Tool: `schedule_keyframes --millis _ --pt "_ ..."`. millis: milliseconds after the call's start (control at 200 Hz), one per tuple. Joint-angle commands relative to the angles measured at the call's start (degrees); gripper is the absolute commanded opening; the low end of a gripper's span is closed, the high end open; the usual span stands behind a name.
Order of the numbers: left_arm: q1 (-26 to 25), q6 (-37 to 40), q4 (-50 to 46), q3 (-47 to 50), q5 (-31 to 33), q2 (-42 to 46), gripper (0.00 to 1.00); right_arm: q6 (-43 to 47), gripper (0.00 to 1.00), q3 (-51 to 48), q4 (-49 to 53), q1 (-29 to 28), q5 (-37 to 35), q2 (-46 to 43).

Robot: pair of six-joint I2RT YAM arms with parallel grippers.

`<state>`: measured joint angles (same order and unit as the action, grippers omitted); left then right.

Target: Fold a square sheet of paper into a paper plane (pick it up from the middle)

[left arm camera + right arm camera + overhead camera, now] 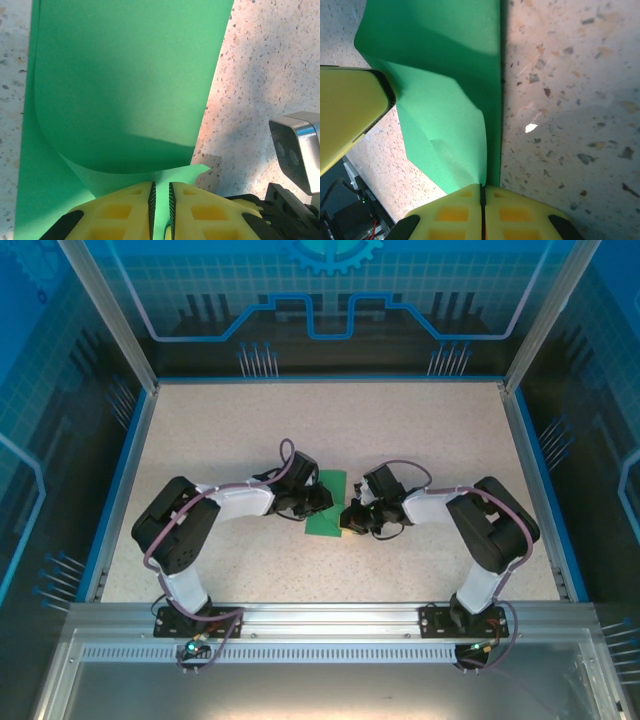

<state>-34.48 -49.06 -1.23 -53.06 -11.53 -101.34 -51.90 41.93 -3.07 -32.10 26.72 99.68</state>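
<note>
Paper (125,75) pinched tight by right gripper (482,194) jaws.

I'm finding no readable words, brands or numbers. I'm noting one sign - a gear emblem (332,252) printed on the back panel (200,300).

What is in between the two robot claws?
The green sheet of paper, partly folded, lies between the left gripper and the right gripper in the top view. The right wrist view shows that paper pinched.
</note>
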Motion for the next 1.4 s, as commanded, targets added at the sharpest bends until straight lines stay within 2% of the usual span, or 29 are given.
schedule_keyframes --millis 0,250,515,740,955,1045,1145,1305,1395 --pt "0.6 1.6 0.3 1.0 0.7 -1.7 0.19 -0.1 0.08 -0.4 3.3 1.0 -0.7 2.1" --pt "0.9 1.4 -0.2 0.9 2.3 -2.8 0.16 1.7 0.09 0.8 5.3 1.2 -1.1 2.2" --pt "0.9 -1.0 -0.9 1.5 3.8 -3.8 0.11 5.5 0.18 3.1 8.4 1.2 -3.7 -2.1" --pt "0.8 -2.7 -0.8 1.5 4.2 -4.3 0.10 11.0 0.31 4.2 13.7 0.3 -11.2 -7.6" --pt "0.8 -3.5 -1.0 1.8 4.6 -4.3 0.08 18.3 0.39 11.1 20.5 -3.9 -18.7 -5.6" --pt "0.8 -3.8 -1.0 1.9 4.8 -4.4 0.08 19.7 0.39 13.5 21.2 -5.1 -19.0 -4.0" --pt "0.9 -4.1 -1.0 1.9 4.9 -4.3 0.07 20.6 0.37 15.1 20.5 -5.6 -16.2 -2.0" --pt "0.9 -4.7 -1.1 2.0 4.8 -4.4 0.06 20.7 0.21 15.2 18.9 -6.1 -10.5 0.4" --pt "0.9 -5.0 -1.2 1.9 4.9 -4.4 0.05 20.8 0.16 14.0 17.7 -6.2 -8.2 0.8"
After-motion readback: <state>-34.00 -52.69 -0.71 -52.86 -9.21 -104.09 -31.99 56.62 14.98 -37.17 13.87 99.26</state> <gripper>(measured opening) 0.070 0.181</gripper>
